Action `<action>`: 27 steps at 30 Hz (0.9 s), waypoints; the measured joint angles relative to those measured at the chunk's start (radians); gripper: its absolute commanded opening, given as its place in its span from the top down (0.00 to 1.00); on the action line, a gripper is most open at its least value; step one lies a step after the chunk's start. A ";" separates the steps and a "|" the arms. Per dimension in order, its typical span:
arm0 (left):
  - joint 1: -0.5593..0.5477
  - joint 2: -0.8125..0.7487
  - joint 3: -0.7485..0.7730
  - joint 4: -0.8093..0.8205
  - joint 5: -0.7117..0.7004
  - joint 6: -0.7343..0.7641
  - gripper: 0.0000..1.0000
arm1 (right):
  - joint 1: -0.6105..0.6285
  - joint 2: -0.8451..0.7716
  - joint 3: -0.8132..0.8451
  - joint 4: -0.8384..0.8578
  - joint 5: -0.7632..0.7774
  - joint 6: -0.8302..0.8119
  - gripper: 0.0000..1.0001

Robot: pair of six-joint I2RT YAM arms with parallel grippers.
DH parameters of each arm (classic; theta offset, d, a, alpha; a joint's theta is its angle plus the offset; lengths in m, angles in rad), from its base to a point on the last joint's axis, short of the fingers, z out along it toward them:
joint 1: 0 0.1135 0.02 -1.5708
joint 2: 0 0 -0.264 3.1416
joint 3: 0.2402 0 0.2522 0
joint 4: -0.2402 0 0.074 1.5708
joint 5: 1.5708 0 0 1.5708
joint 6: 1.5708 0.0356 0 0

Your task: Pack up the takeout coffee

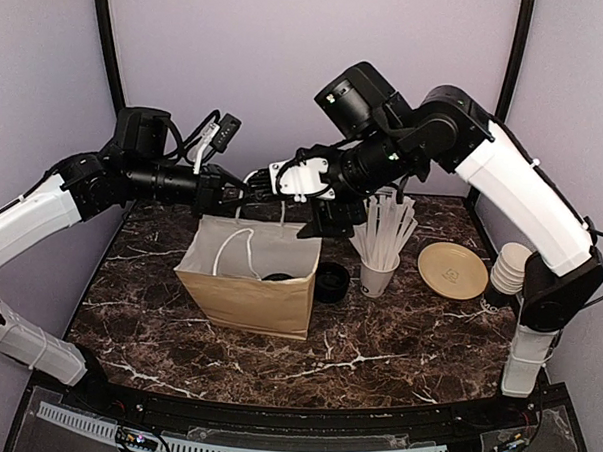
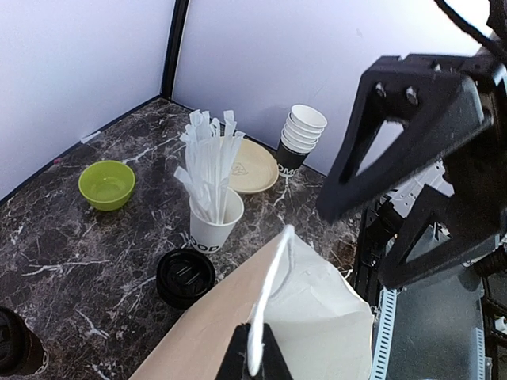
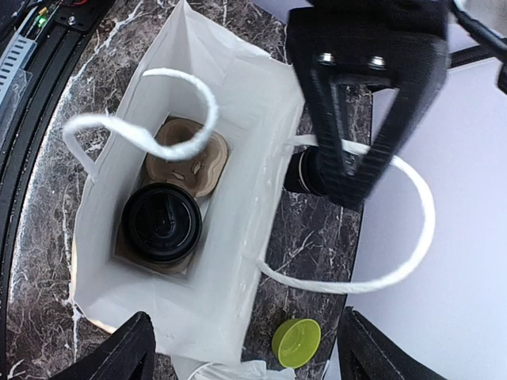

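A brown paper bag (image 1: pixel 244 284) stands open mid-table. Down inside it sits one takeout coffee (image 3: pixel 162 223), black-lidded, in a cardboard carrier (image 3: pixel 190 154). My left gripper (image 2: pixel 253 360) is shut on the bag's far white rope handle (image 2: pixel 273 269) and holds it up behind the bag (image 2: pixel 317 317); the top view shows this gripper (image 1: pixel 253 184) there. My right gripper (image 3: pixel 249 360) hovers open above the bag's far rim with nothing between its fingers (image 3: pixel 119 356); the top view has it (image 1: pixel 330 217) above the bag's back right corner. A second dark cup (image 3: pixel 305 170) stands behind the bag, mostly hidden by the left gripper.
A stack of black lids (image 1: pixel 331 280) and a white cup of straws (image 1: pixel 380 251) stand right of the bag. Further right are a tan plate (image 1: pixel 452 270) and nested lidless cups (image 1: pixel 507 273). A green bowl (image 2: pixel 107 184) sits behind the bag.
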 measured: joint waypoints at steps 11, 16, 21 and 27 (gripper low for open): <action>-0.014 -0.122 -0.125 0.029 0.098 -0.039 1.00 | -0.225 -0.112 -0.086 -0.002 -0.012 0.002 0.22; -0.036 -0.253 -0.234 0.064 0.167 -0.085 1.00 | -0.433 -0.122 -0.113 -0.001 -0.055 0.006 0.23; -0.068 -0.322 -0.354 0.102 0.240 -0.148 1.00 | -0.581 -0.120 -0.117 -0.003 -0.097 0.020 0.23; -0.119 -0.339 -0.438 0.109 0.275 -0.190 1.00 | -0.613 -0.106 -0.114 -0.002 -0.106 0.028 0.23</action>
